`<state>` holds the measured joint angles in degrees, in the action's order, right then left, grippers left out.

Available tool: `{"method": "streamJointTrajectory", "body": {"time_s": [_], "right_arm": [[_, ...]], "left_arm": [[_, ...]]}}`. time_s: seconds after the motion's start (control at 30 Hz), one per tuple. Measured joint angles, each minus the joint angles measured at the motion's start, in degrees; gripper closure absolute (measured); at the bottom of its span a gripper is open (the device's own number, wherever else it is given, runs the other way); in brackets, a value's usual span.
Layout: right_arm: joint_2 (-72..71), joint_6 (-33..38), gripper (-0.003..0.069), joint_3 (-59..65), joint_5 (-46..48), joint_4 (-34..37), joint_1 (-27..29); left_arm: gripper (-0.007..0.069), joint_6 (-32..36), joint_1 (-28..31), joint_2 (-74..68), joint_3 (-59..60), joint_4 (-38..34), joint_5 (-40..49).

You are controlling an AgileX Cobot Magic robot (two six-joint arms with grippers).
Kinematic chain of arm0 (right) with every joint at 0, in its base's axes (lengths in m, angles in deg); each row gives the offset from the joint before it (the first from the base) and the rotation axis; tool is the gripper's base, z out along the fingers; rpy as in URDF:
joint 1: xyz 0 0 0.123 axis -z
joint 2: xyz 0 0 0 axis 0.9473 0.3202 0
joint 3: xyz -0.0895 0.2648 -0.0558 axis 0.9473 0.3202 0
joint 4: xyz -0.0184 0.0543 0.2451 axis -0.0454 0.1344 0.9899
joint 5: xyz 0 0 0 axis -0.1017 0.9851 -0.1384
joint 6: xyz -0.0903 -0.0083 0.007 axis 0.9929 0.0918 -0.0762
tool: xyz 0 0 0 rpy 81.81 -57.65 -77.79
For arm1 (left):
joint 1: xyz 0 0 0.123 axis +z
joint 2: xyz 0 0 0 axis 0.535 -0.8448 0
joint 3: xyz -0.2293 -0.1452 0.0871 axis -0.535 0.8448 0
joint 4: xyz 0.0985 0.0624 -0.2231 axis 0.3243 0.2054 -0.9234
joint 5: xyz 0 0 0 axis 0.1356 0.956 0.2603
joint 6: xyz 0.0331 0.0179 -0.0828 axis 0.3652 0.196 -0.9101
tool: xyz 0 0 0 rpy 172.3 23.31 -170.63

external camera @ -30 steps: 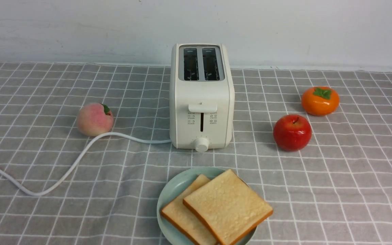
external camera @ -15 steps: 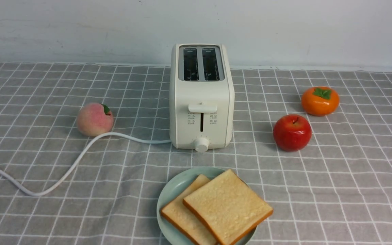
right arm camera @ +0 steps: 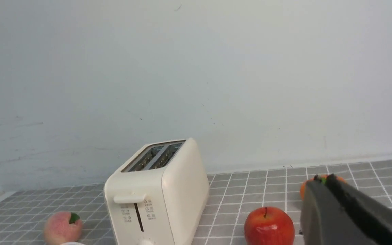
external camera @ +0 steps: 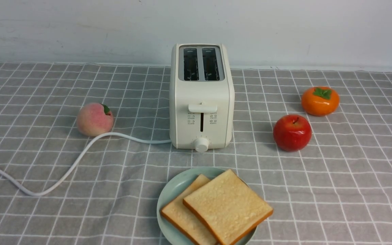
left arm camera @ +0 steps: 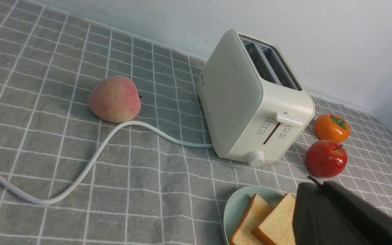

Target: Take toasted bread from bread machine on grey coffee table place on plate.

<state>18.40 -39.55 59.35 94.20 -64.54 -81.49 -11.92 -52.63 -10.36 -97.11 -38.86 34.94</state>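
Note:
The bread machine [external camera: 201,98] stands upright at the middle of the grey coffee table [external camera: 352,187], both slots empty and the lever up. In front of it lies the plate [external camera: 167,195] with two slices of toasted bread on it. One slice [external camera: 226,206] lies flat and overlaps the other [external camera: 179,212]. Neither gripper shows in the front view. In the left wrist view my left gripper [left arm camera: 318,182] hangs shut and empty above the plate's right side [left arm camera: 237,207]. In the right wrist view my right gripper [right arm camera: 323,177] is shut and empty, off to the right of the bread machine [right arm camera: 158,190].
A peach [external camera: 94,119] sits left of the bread machine. The white cord [external camera: 63,172] curls from there to the table's left edge. On the right are a red apple [external camera: 292,132] and an orange persimmon [external camera: 320,100]. A white wall closes the back.

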Motion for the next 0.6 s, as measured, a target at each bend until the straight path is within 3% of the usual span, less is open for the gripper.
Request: {"method": "streamJointTrajectory", "body": {"time_s": [0.6], "right_arm": [[0.0, 0.0, 0.0626, 0.0, 0.4, 0.0, 0.0]], "left_arm": [[0.0629, 1.0, 0.0, 0.3, 0.6, 2.1, -0.3]]}}
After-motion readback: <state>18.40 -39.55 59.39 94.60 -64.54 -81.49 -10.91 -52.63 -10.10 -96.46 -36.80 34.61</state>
